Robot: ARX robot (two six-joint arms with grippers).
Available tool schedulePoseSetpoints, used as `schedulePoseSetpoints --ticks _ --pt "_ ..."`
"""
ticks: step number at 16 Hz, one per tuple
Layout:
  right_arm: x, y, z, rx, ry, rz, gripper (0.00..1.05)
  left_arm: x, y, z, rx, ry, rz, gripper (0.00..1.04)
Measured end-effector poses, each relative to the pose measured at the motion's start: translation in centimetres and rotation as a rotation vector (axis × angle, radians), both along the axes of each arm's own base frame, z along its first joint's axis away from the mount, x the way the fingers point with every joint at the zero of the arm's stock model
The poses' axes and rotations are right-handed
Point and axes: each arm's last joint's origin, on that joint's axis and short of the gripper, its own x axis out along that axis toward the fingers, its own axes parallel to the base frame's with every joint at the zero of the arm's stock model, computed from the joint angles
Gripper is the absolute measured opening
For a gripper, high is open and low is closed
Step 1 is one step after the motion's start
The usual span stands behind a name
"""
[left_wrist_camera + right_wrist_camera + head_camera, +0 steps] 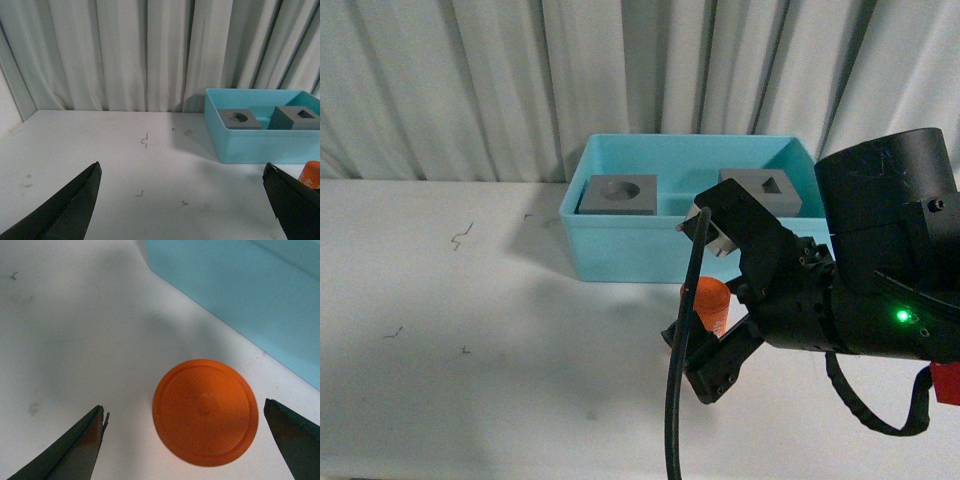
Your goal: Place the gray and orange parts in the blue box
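The blue box [620, 250] stands at the back of the white table. Inside it sit two gray parts, a cube with a round hole [618, 195] and a cube with a square hole [765, 188]. The orange cylinder [712, 300] stands upright on the table just in front of the box. My right gripper [184, 409] is open above it, its fingers on either side of the orange top [205, 411] without touching. My left gripper [182, 167] is open over bare table, well left of the box [250, 147], and does not show in the front view.
A pleated white curtain [470, 80] closes off the back of the table. A black cable [678, 390] hangs in front of my right arm. Small dark marks [145, 141] dot the tabletop left of the box.
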Motion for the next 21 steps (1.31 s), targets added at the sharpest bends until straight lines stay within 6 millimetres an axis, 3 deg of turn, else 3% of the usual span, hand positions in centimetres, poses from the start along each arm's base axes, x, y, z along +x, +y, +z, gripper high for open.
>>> schedulePoseSetpoints --ticks 9,12,14,16,17,18,21 --pt "1.2 0.7 -0.7 0.01 0.006 -0.029 0.98 0.0 0.0 0.0 0.0 0.0 0.0 0.98" --pt "1.2 0.9 -0.6 0.025 0.004 -0.037 0.78 0.0 0.0 0.0 0.0 0.0 0.0 0.98" --pt "1.3 0.9 -0.6 0.032 0.0 -0.041 0.53 0.0 0.0 0.0 0.0 0.0 0.0 0.98" --pt "1.0 0.8 -0.7 0.036 -0.011 -0.042 0.47 0.0 0.0 0.0 0.0 0.0 0.0 0.98" --pt "-0.2 0.5 -0.4 0.045 0.001 -0.027 0.47 0.0 0.0 0.0 0.0 0.0 0.0 0.98" --pt "-1.4 0.1 0.5 0.073 0.008 0.001 0.47 0.0 0.0 0.0 0.0 0.0 0.0 0.98" --pt "-3.7 -1.2 7.4 0.199 -0.15 0.04 0.47 0.0 0.0 0.0 0.0 0.0 0.0 0.98"
